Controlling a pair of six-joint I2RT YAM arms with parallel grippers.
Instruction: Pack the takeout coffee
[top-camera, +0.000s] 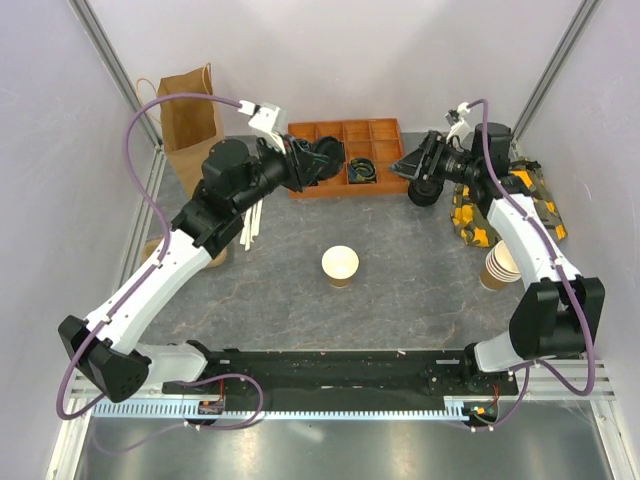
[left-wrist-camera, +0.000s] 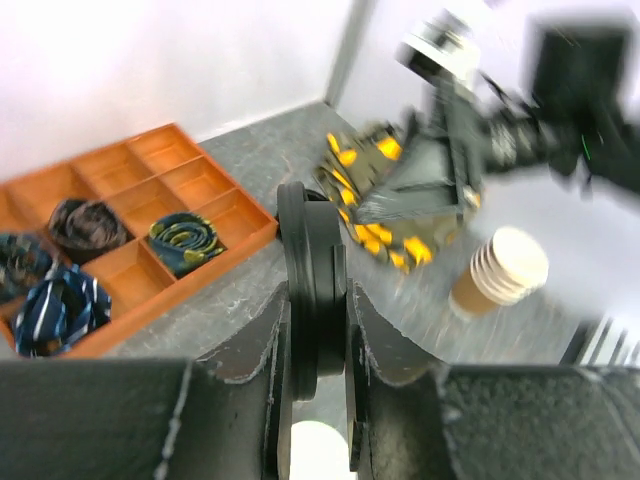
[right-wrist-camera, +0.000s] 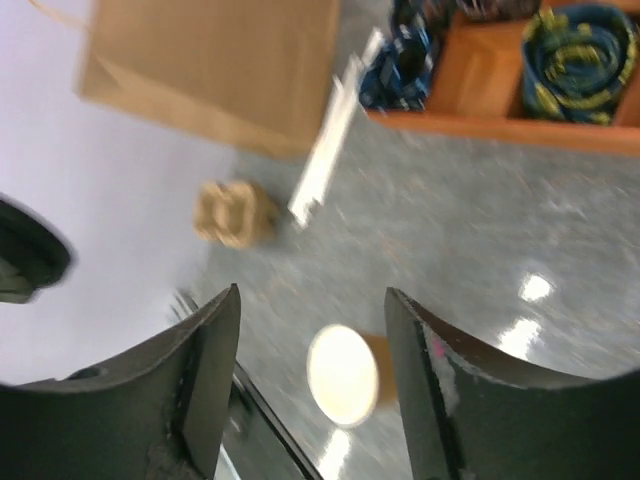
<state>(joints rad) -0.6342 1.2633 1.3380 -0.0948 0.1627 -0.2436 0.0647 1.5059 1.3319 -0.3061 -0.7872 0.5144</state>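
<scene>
Tho apart, cup nr end effector

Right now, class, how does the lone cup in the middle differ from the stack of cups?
The cup is single; the stack is several cups nested together. The cup stands in the centre; the stack stands far to the right. Both are tan, upright, white inside and without a lid.
</scene>
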